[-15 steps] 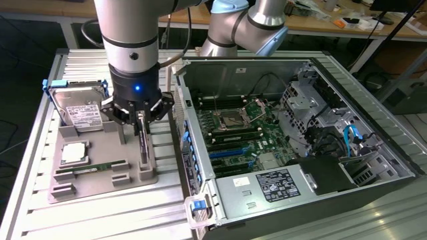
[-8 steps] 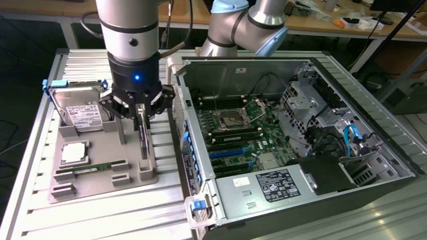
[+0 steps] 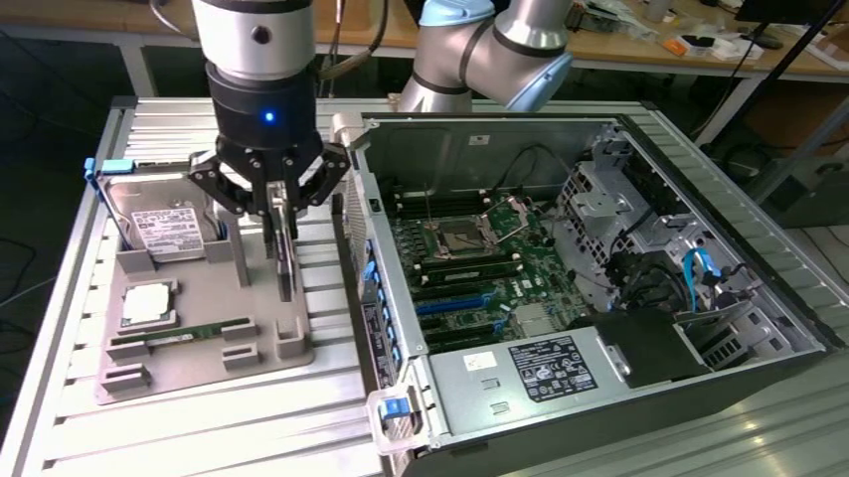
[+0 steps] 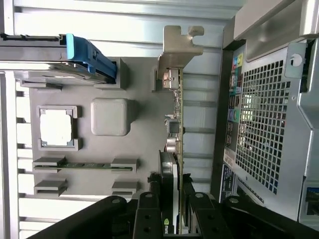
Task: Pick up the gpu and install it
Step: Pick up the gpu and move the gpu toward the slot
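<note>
We see one gripper (image 3: 281,214) clamped on one gpu (image 3: 285,263) over the tray (image 3: 186,286) with one hard drive (image 3: 166,231), one memory stick (image 3: 179,340), computer case (image 3: 464,149) just beside.

Even bright light; glare on table slats (image 4: 119,15); soft shadows.

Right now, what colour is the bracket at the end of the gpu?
Silvery grey: the bracket of the gpu, best in the wrist view.
</note>
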Available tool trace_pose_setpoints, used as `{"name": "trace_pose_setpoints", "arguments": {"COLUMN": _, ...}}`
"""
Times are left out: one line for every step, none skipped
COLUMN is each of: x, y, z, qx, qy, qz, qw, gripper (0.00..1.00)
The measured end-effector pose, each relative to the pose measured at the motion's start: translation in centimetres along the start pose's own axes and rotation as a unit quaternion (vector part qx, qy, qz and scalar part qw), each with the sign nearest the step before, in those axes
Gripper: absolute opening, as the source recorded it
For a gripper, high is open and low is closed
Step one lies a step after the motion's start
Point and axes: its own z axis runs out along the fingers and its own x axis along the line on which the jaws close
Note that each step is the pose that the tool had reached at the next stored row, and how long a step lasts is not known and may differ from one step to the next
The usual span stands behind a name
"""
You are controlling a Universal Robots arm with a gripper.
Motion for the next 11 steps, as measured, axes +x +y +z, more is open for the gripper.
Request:
{"name": "trace_pose_setpoints", "arguments": {"x": 0.0, "y": 0.04, "z": -0.38, "qx": 0.0022, "qy": 0.0001, "qz": 0.0, "qw": 1.0, "gripper": 0.27}}
{"name": "trace_pose_setpoints", "arguments": {"x": 0.0, "y": 0.11, "z": -0.78, "qx": 0.0048, "qy": 0.0002, "qz": 0.0, "qw": 1.0, "gripper": 0.27}}
{"name": "trace_pose_setpoints", "arguments": {"x": 0.0, "y": 0.2, "z": -1.13, "qx": 0.0073, "qy": 0.0002, "qz": 0.0, "qw": 1.0, "gripper": 0.27}}
{"name": "trace_pose_setpoints", "arguments": {"x": -0.1, "y": 0.27, "z": -1.52, "qx": 0.0095, "qy": 0.0002, "qz": 0.0, "qw": 1.0, "gripper": 0.27}}
{"name": "trace_pose_setpoints", "arguments": {"x": -0.1, "y": 0.36, "z": -1.95, "qx": 0.0115, "qy": 0.0003, "qz": 0.0, "qw": 0.9999, "gripper": 0.27}}
{"name": "trace_pose_setpoints", "arguments": {"x": -0.1, "y": 0.47, "z": -2.32, "qx": 0.0129, "qy": 0.0002, "qz": 0.0, "qw": 0.9999, "gripper": 0.27}}
{"name": "trace_pose_setpoints", "arguments": {"x": -0.1, "y": 0.6, "z": -2.77, "qx": 0.0144, "qy": 0.0, "qz": 0.0, "qw": 0.9999, "gripper": 0.27}}
{"name": "trace_pose_setpoints", "arguments": {"x": -0.1, "y": 0.75, "z": -3.16, "qx": 0.0159, "qy": -0.0001, "qz": 0.0, "qw": 0.9999, "gripper": 0.27}}
{"name": "trace_pose_setpoints", "arguments": {"x": -0.2, "y": 0.92, "z": -3.55, "qx": 0.0179, "qy": -0.0002, "qz": 0.0, "qw": 0.9998, "gripper": 0.27}}
{"name": "trace_pose_setpoints", "arguments": {"x": -0.2, "y": 1.07, "z": -3.94, "qx": 0.0196, "qy": -0.0003, "qz": 0.0, "qw": 0.9998, "gripper": 0.27}}
{"name": "trace_pose_setpoints", "arguments": {"x": -0.2, "y": 1.24, "z": -4.36, "qx": 0.0217, "qy": -0.0005, "qz": 0.0, "qw": 0.9998, "gripper": 0.27}}
